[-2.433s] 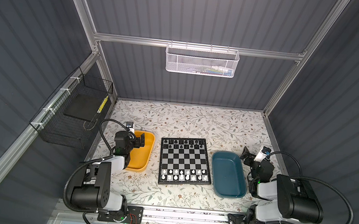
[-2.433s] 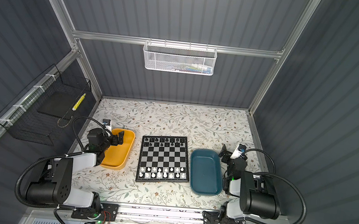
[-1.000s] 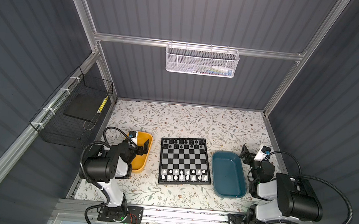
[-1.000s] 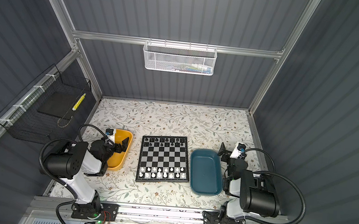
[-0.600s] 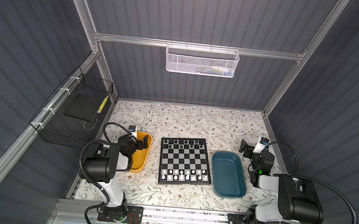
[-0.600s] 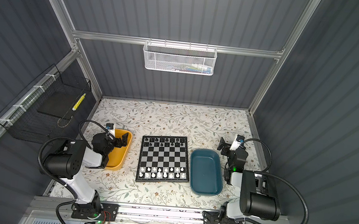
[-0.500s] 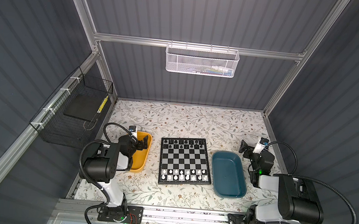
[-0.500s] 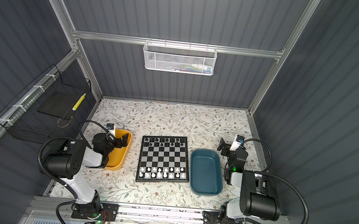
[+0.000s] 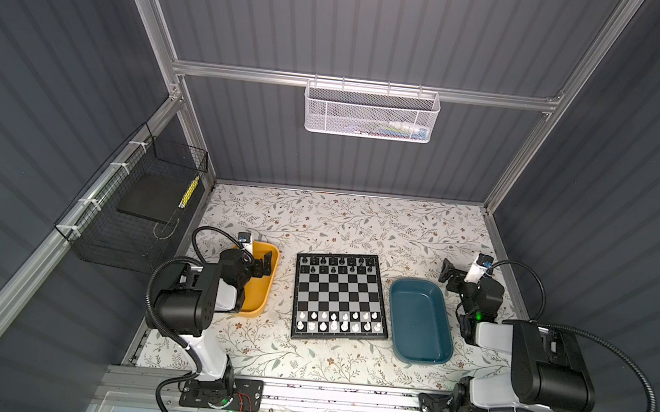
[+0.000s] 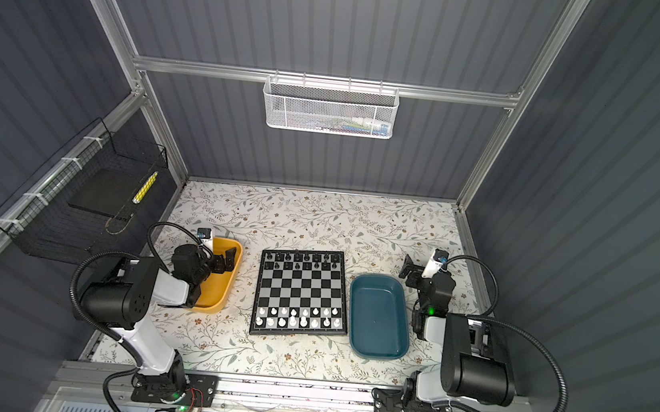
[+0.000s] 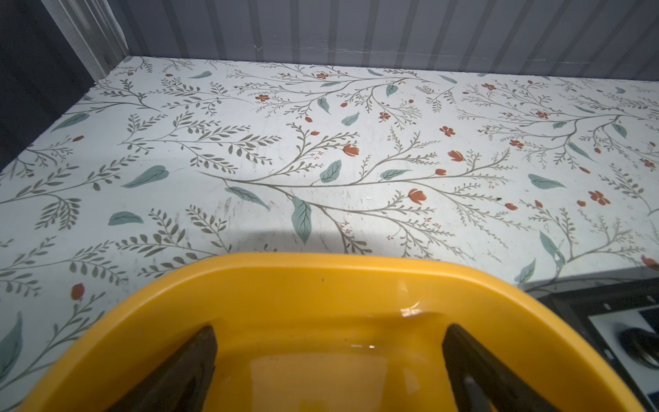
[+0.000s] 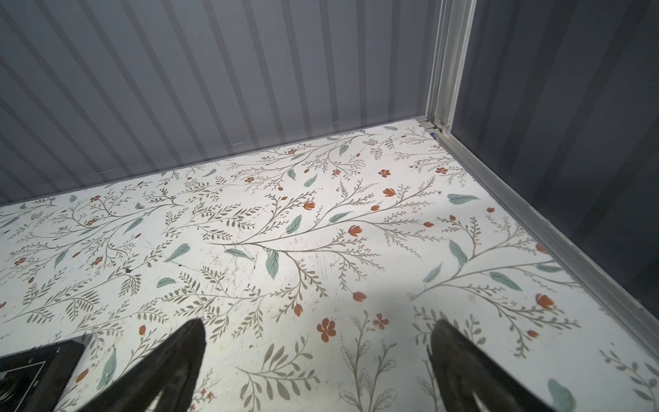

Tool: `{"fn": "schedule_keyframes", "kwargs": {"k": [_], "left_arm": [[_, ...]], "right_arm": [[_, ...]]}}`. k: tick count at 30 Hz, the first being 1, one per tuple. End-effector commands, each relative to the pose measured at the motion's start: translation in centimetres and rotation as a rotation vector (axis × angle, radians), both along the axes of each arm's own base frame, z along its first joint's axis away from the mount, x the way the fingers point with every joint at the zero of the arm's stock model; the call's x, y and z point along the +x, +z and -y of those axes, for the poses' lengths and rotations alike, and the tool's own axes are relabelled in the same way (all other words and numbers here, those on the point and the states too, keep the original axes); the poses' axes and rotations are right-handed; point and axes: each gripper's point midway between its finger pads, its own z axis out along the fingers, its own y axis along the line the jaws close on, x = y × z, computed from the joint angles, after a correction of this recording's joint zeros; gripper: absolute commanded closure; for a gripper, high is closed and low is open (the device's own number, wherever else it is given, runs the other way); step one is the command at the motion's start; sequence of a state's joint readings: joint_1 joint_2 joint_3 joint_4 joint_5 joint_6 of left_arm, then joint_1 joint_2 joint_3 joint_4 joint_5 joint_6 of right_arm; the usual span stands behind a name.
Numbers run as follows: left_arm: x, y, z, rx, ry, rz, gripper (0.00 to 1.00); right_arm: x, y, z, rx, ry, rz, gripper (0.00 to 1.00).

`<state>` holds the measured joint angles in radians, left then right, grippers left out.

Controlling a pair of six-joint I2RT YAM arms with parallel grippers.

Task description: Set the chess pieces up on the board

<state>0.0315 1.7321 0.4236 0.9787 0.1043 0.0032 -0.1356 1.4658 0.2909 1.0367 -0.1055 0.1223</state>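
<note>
Top views, board [image 9: 338, 298]: lies on the table [image 9: 343, 221] between a yellow tray [image 9: 260, 294] and a teal tray [image 9: 420, 321].
Top views, chess pieces [image 9: 334, 316]: white on its near rows, black on its far rows.
Left wrist, left fingers [image 11: 185, 374]: wide apart over the yellow tray.
Right wrist, right fingers [image 12: 171, 367]: wide apart above bare table.

Tabletop [image 9: 339, 220], both top views. Board [image 9: 339, 295] at centre; chess pieces [image 9: 355, 315] on it, ranked along its upper and lower edges. Left tray [image 9: 260, 296] just left of board; right tray [image 9: 418, 321] just right.
</note>
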Motion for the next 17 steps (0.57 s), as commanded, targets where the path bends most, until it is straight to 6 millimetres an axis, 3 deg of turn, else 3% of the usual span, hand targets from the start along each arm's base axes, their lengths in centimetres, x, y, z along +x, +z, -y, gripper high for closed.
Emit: {"fn": "schedule_keyframes", "kwargs": {"k": [1,17], "left_arm": [[0.62,1.18,0.1,0.011,0.002,0.033,0.0],[0.62,1.19,0.1,0.01,0.003,0.033,0.01]], "right_arm": [[0.03,0.34,-0.16,-0.016,0.006,0.009,0.01],[0.55,0.07,-0.82,-0.059,0.009,-0.024,0.01]]}}
